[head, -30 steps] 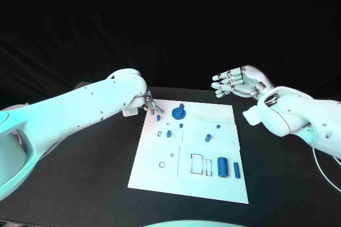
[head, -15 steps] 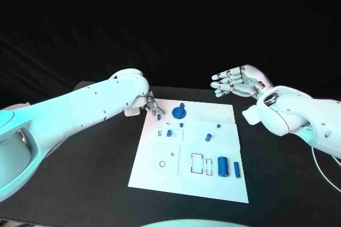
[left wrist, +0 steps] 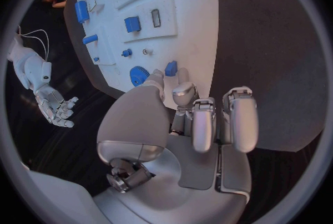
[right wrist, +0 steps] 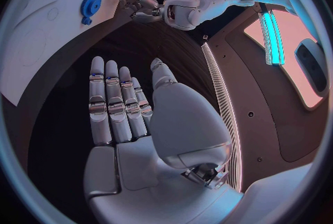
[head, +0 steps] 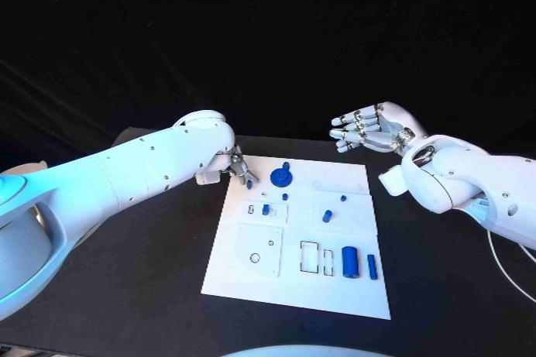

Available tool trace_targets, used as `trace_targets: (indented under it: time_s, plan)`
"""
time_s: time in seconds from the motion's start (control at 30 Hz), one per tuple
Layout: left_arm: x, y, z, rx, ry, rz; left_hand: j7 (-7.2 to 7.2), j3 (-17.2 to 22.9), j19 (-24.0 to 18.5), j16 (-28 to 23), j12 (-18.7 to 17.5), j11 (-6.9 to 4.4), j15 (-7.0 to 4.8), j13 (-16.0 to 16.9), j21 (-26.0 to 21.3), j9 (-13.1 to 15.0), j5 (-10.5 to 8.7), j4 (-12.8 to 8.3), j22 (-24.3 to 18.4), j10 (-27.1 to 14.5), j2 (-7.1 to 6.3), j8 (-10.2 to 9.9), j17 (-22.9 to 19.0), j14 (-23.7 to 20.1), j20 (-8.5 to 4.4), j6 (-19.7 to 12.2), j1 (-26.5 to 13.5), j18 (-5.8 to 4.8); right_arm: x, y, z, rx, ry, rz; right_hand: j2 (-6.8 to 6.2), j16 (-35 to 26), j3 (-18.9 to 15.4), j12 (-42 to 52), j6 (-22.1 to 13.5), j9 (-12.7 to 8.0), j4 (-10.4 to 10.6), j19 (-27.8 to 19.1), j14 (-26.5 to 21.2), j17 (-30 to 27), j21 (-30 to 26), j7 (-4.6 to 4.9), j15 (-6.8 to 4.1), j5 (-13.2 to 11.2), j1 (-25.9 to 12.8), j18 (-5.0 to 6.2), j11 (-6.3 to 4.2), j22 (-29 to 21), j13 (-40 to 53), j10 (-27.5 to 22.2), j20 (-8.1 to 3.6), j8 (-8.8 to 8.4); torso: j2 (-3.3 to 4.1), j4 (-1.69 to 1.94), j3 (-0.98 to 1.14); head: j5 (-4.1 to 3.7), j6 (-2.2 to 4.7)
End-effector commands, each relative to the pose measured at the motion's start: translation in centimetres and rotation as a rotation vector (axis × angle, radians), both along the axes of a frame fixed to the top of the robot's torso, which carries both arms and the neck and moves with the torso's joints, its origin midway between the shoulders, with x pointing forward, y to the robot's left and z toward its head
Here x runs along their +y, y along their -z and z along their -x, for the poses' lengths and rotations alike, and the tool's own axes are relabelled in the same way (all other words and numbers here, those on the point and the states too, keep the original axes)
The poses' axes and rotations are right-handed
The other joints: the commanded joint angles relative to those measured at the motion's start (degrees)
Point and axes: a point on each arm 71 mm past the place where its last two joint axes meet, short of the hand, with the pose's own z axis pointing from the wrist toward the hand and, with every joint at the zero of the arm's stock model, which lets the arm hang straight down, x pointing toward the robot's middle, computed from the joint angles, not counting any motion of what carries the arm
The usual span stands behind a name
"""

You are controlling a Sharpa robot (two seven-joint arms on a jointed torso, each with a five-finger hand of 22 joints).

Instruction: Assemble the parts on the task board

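Observation:
The white task board (head: 293, 245) lies in the middle of the black table. My left hand (head: 237, 169) hovers at the board's far left corner. Its thumb and one finger (left wrist: 183, 90) reach out on either side of a small blue part (head: 248, 184) (left wrist: 171, 67) lying on the board; the other fingers are curled in. A blue gear (head: 282, 176) (left wrist: 139, 75) (right wrist: 90, 4) stands just right of it. My right hand (head: 369, 128) (right wrist: 132, 118) is raised beyond the board's far right corner, fingers apart, holding nothing.
More blue parts rest on the board: a peg (head: 326, 215), a block (head: 265, 210), a thick cylinder (head: 349, 262) and a slim bar (head: 372, 267) near the front right. Black table surrounds the board on all sides.
My left hand's fingertips have crept a little nearer the small blue part. The right hand and the parts have stayed where they were.

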Motion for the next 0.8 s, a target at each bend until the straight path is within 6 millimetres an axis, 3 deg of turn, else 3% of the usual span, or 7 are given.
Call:
trace_targets:
  time_s: [0.03,0.43,0.5,0.57,0.67,0.73,0.8]
  plan:
    - [-0.29,0.1,0.1,0.018,0.019,0.011,-0.12,-0.01,2.66,0.18,0.24,-0.06,-0.39,-0.04,0.39,-0.12,0.01,-0.42,6.31,0.54,0.06,0.14,15.09,6.04,-0.17,0.41,0.71,0.37,0.23,0.02,0.05,-0.003,-0.019,0.004,0.42,-0.06,0.09,-0.38,-0.27,-0.02,-0.32,0.49,-0.16,-0.1,-0.37,0.13,-0.19,0.28,0.27,0.43,0.08,-0.01,-0.08,-0.09,-0.04,0.03,-0.04,0.1,0.02,0.02,-0.11]
    - [-0.17,0.18,0.02,0.025,0.005,0.042,-0.26,1.7,2.56,0.18,-0.01,-0.19,-0.5,-0.55,0.16,-0.71,0.17,-1.08,6.13,0.45,2.07,-0.02,15.09,6.04,-0.27,0.46,4.03,0.43,0.35,0.08,0.03,0.004,-0.028,0.006,0.5,-0.07,0.18,-0.43,-0.3,-0.03,-0.38,0.5,-0.18,-0.21,-0.45,0.14,-0.18,0.36,0.29,0.43,0.09,-0.02,-0.09,-0.13,-0.04,0.02,-0.02,-0.04,0.03,0.21,-0.02]
    - [-0.17,0.17,-0.01,0.022,0.0,0.051,-0.47,3.41,2.53,0.18,-0.18,-0.38,-0.64,-0.75,0.08,-0.89,0.38,-2.03,6.06,0.32,3.33,-0.18,15.09,6.04,-0.35,0.24,6.24,0.46,0.36,0.1,0.03,0.006,-0.029,0.006,0.5,-0.07,0.18,-0.43,-0.3,-0.03,-0.38,0.5,-0.18,-0.21,-0.45,0.14,-0.18,0.36,0.29,0.43,0.09,-0.02,-0.09,-0.13,-0.04,0.02,0.0,-0.06,0.03,0.2,-0.09]
    - [-0.14,0.18,-0.07,0.022,-0.008,0.062,-0.69,8.37,2.42,0.18,-0.89,-0.68,-1.01,-1.32,-0.17,-1.35,0.81,-5.26,5.8,-0.32,4.96,-0.82,15.09,6.04,-0.7,-0.81,11.96,0.54,0.36,0.15,0.02,0.012,-0.032,0.009,0.51,-0.08,0.23,-0.47,-0.35,-0.04,-0.42,0.49,-0.21,-0.28,-0.51,0.15,-0.17,0.39,0.3,0.42,0.11,-0.02,-0.09,-0.17,-0.03,0.0,-0.01,-0.06,0.03,0.17,-0.22]
    - [-0.06,0.2,-0.13,0.025,-0.016,0.074,-0.19,13.76,2.31,0.18,-1.64,-0.33,-0.81,-1.97,-0.42,-1.74,1.04,-7.3,5.57,-0.79,4.32,-1.21,15.09,6.04,-0.71,-1.43,14.66,0.57,0.39,0.2,0.02,0.018,-0.035,0.011,0.52,-0.11,0.29,-0.54,-0.43,-0.05,-0.49,0.47,-0.29,-0.42,-0.62,0.19,-0.13,0.4,0.29,0.41,0.15,-0.03,-0.1,-0.26,-0.01,-0.03,-0.02,-0.06,0.05,0.28,-0.31]
    - [0.02,0.24,-0.16,0.029,-0.02,0.078,0.7,21.73,2.28,0.18,-2.09,0.59,-0.5,-2.62,-0.56,-1.93,1.31,-7.84,5.55,-0.68,0.81,-1.01,15.09,6.04,-0.28,-1.59,13.06,0.62,0.41,0.22,0.02,0.021,-0.037,0.012,0.52,-0.11,0.29,-0.54,-0.43,-0.05,-0.49,0.47,-0.29,-0.42,-0.62,0.19,-0.13,0.4,0.29,0.41,0.15,-0.03,-0.1,-0.26,-0.01,-0.03,0.0,-0.03,0.09,0.23,-0.23]
    - [0.11,0.28,-0.19,0.034,-0.022,0.081,0.63,27.66,2.3,0.18,-2.17,0.65,-0.19,-2.94,-0.59,-1.79,1.74,-8.57,5.61,-0.52,-1.17,-0.45,15.09,6.04,-0.09,-1.6,11.39,0.6,0.42,0.24,0.03,0.023,-0.038,0.013,0.52,-0.11,0.29,-0.54,-0.43,-0.05,-0.49,0.47,-0.29,-0.42,-0.62,0.19,-0.13,0.4,0.29,0.41,0.15,-0.03,-0.1,-0.26,-0.01,-0.03,-0.03,-0.01,0.1,0.26,-0.26]
